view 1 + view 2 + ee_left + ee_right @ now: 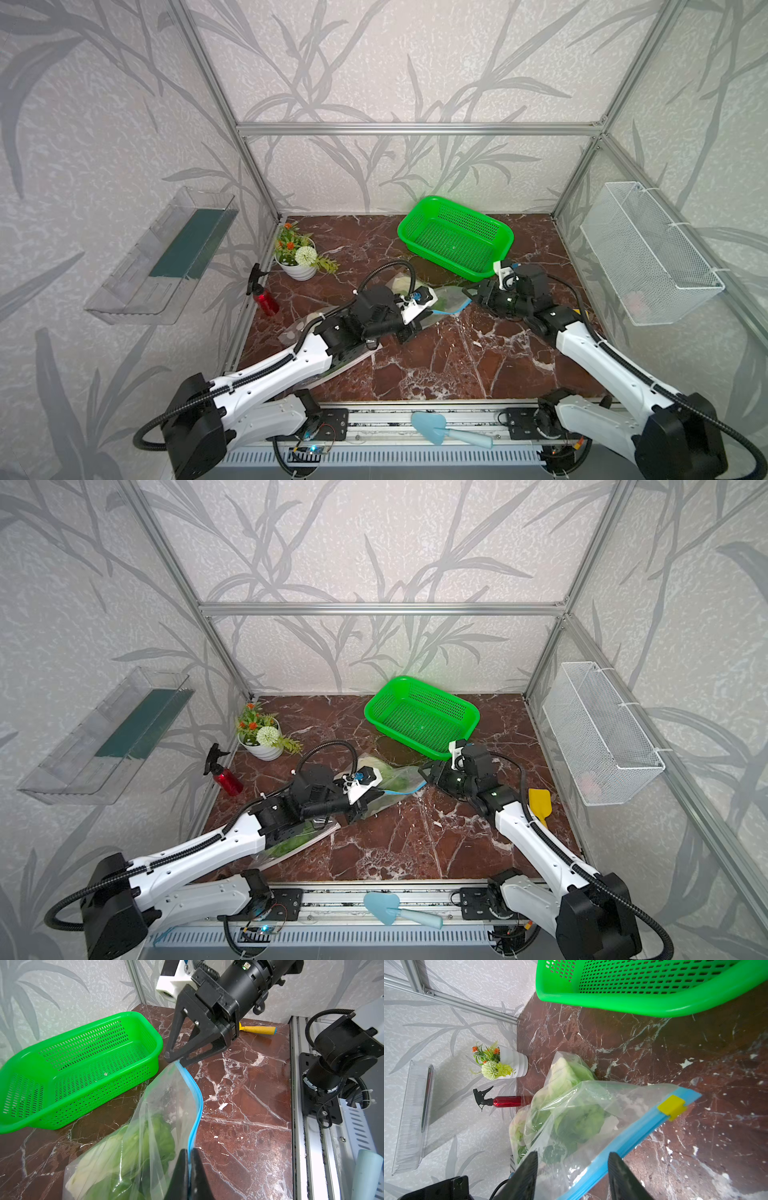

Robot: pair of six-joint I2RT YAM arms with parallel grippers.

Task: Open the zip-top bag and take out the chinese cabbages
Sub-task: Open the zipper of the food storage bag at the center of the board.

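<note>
The clear zip-top bag (pixel 451 300) (pixel 160 1093) lies mid-table with a blue zip strip (pixel 196 1101) (pixel 633 1138) along its mouth. A yellow slider (pixel 671 1106) sits near one end of the strip. The chinese cabbages (pixel 116 1159) (pixel 566 1076) are inside the bag, white stems and green leaves pressed together. My left gripper (pixel 189 1150) is shut on the blue strip. My right gripper (pixel 573 1154) (pixel 176 1061) is open at the bag's far corner. Its jaws stand on either side of the strip and the film, gripping nothing.
A green perforated basket (pixel 415 224) stands just behind the bag. A flower pot (pixel 297 270) and a red spray bottle (pixel 266 301) are at the left wall. A yellow scoop (pixel 540 804) lies right, a pale blue scoop (pixel 432 428) on the front rail.
</note>
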